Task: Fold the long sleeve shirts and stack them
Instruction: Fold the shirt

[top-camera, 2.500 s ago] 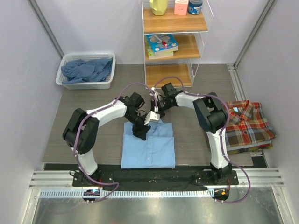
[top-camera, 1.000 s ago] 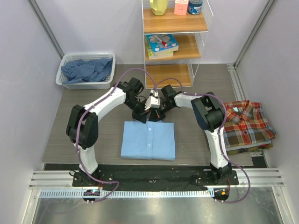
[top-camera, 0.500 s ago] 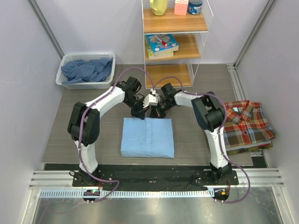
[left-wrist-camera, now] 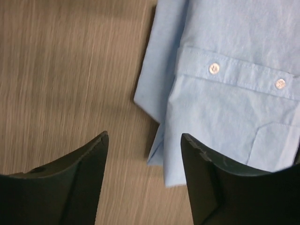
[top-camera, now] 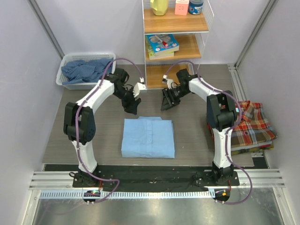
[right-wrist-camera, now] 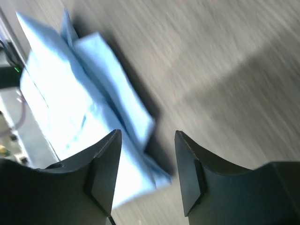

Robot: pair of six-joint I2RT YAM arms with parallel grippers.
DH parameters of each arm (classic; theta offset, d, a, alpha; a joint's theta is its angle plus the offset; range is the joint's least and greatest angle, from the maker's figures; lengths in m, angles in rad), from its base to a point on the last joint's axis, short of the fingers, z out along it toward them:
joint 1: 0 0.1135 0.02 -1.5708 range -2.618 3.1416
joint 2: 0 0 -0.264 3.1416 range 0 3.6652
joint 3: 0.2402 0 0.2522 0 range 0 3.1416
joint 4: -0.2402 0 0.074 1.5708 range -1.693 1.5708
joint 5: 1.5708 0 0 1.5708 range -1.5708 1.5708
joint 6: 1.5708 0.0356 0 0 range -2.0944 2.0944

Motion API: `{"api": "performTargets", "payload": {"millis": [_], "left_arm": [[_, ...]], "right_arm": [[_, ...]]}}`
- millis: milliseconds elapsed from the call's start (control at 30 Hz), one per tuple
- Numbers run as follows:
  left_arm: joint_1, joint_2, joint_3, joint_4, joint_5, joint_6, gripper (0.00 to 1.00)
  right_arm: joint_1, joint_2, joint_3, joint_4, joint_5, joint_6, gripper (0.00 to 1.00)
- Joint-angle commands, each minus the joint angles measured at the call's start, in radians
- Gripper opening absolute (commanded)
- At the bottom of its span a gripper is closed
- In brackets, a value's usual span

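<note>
found light blue shirt [top-camera: 148, 138] folded on table [top-camera: 93, 136], not yet stacked on plaid shirts [top-camera: 248, 126] at right, darker shirts [top-camera: 86, 70] heaped in basket [top-camera: 60, 79]; left end effector [top-camera: 132, 107] and right end effector [top-camera: 167, 103] released, empty, just beyond its far edge.

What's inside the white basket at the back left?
Crumpled darker blue cloth fills the white basket, heaped to its rim. How many shirts that is, and anything beneath the top layer, is covered.
</note>
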Motion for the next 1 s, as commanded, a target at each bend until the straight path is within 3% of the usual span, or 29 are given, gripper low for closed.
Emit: {"api": "performTargets", "payload": {"millis": [0, 167, 533, 667, 700, 767, 833, 867, 900, 967], "left_arm": [[0.050, 0.024, 0.063, -0.200, 0.091, -0.008, 0.68], [0.055, 0.009, -0.010, -0.170, 0.081, -0.050, 0.73], [0.059, 0.096, -0.022, -0.174, 0.029, -0.088, 0.71], [0.064, 0.102, -0.022, -0.185, 0.044, -0.085, 0.66], [0.067, 0.102, -0.021, -0.188, 0.048, -0.084, 0.63], [0.069, 0.102, -0.015, -0.204, 0.064, -0.077, 0.52], [0.075, 0.102, 0.001, -0.222, 0.071, -0.073, 0.36], [0.076, 0.102, 0.007, -0.243, 0.088, -0.061, 0.30], [0.078, 0.102, 0.020, -0.254, 0.091, -0.059, 0.18], [0.079, 0.098, 0.030, -0.270, 0.105, -0.059, 0.07]], "right_arm": [[0.008, -0.108, 0.013, -0.218, 0.060, -0.249, 0.56], [0.023, -0.122, -0.023, -0.246, 0.120, -0.332, 0.57], [0.057, -0.099, -0.089, -0.241, 0.201, -0.401, 0.61], [0.059, -0.114, -0.088, -0.276, 0.186, -0.424, 0.53], [0.057, -0.119, -0.083, -0.283, 0.184, -0.432, 0.47], [0.057, -0.126, -0.077, -0.290, 0.184, -0.437, 0.21], [0.057, -0.145, -0.071, -0.293, 0.189, -0.429, 0.09], [0.056, -0.152, -0.063, -0.296, 0.193, -0.425, 0.06], [0.057, -0.160, -0.060, -0.297, 0.195, -0.412, 0.03], [0.054, -0.194, -0.051, -0.301, 0.203, -0.405, 0.01]]}}
